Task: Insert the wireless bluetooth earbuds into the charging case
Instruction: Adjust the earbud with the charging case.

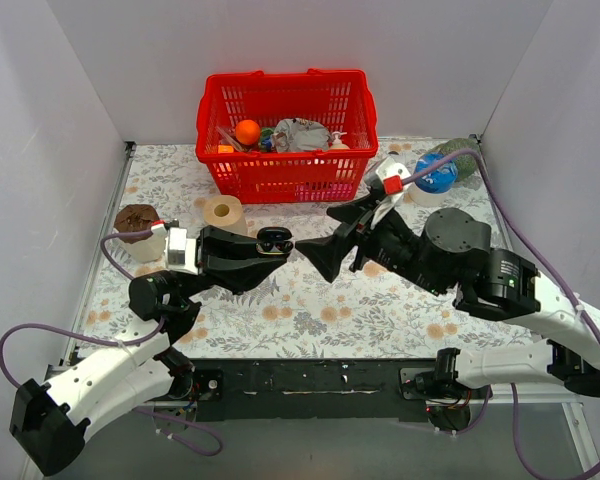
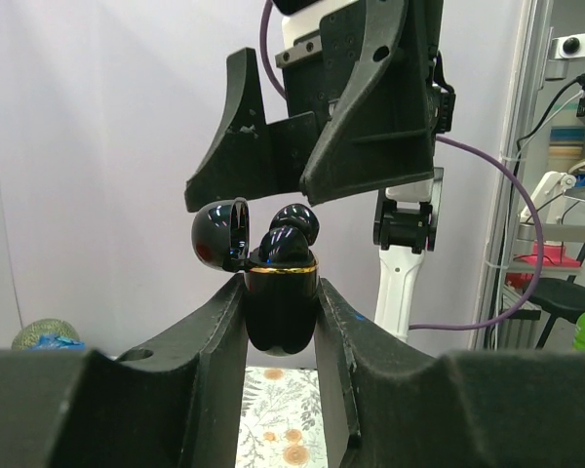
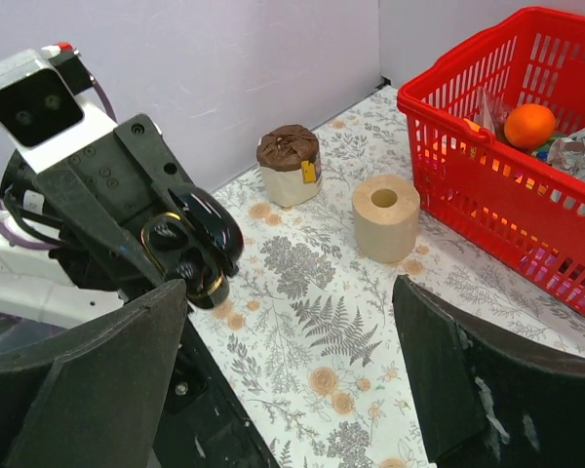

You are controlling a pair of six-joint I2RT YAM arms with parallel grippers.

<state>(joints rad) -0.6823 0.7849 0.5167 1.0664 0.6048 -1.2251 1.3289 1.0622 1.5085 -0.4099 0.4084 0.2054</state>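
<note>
Looking down from above, the whole thing came down to one line-up: the charging case (image 2: 281, 310) was up in the air, off the worktop, a bit left of centre and about halfway between the near and far edges, in front of the tan tape roll (image 1: 223, 211). The left gripper (image 1: 276, 248) was clenched on the case's lower body, one finger pressed against each side.

The lid (image 2: 217, 234) was flipped open to one side. From the left wrist camera the case's long axis ran straight out from those jaws, so the open mouth faced the right edge of the worktop, right at the other arm. At least one earbud (image 2: 291, 232) was poking up out of the mouth and looked not fully seated. The second one was in there too.

The right gripper (image 1: 313, 232) sat just beside that mouth, apart from it, jaws spread wide with nothing between them. So it was clearly the nearer free tool. Best guess is the coming move was a push along the case's own axis, toward the left edge, with the left arm just bracing
</note>
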